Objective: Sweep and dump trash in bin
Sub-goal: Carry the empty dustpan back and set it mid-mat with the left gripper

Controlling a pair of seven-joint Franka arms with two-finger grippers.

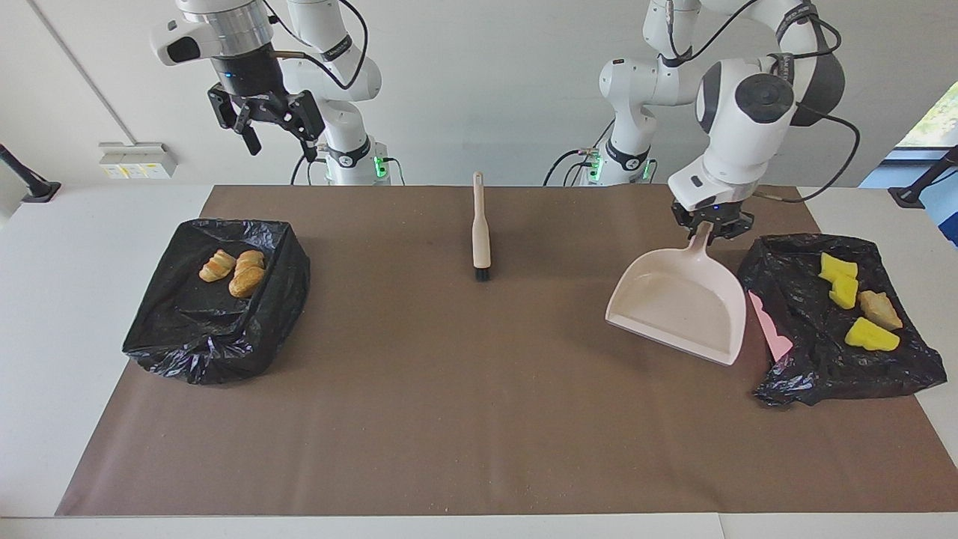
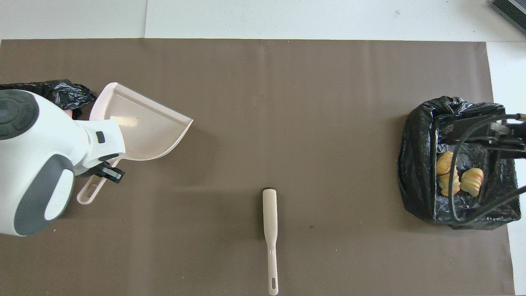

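The trash (image 1: 853, 307) is seen lying in two black-lined bins (image 1: 838, 359); it is judged light, soft and spongy, best scooped; the dustpan (image 1: 685, 307) is clamped by its handle in the left gripper (image 1: 711, 228); the right gripper (image 1: 273, 138) is held raised, spread and empty.

Bin liners (image 1: 217, 329) glossy crinkled black plastic; dustpan (image 1: 685, 303) smooth plastic; table cover (image 1: 479, 419) matt brown paper

Two glossy white jointed arms with dark grey joint caps, black looping cables, black hands.
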